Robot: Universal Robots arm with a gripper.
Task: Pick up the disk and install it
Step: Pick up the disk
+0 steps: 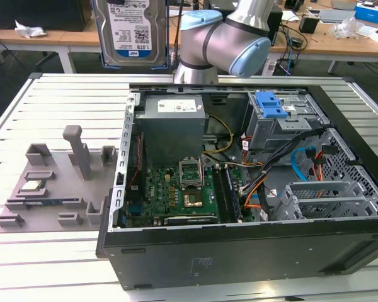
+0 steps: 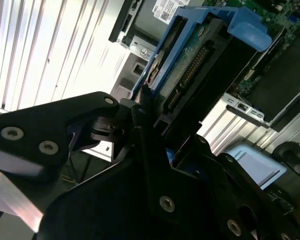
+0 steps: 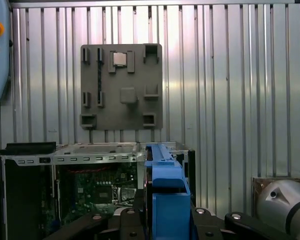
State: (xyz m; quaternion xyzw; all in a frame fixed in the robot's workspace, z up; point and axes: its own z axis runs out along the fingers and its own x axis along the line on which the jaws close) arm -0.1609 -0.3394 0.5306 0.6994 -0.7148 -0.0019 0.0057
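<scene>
Fingers of the gripper were seen clamped on the disk in the second wrist view, with its blue carrier rails caught between them. In the exterior view the disk was held aloft, label outward, above the far edge of the table, behind the open computer case. A grey fixture plate was seen lying near the table's edge at the exterior view's left.

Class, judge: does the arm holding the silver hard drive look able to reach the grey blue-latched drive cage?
Probably yes: the silver hard drive hangs high, the black computer case lies open, and nothing covers the grey drive cage.
</scene>
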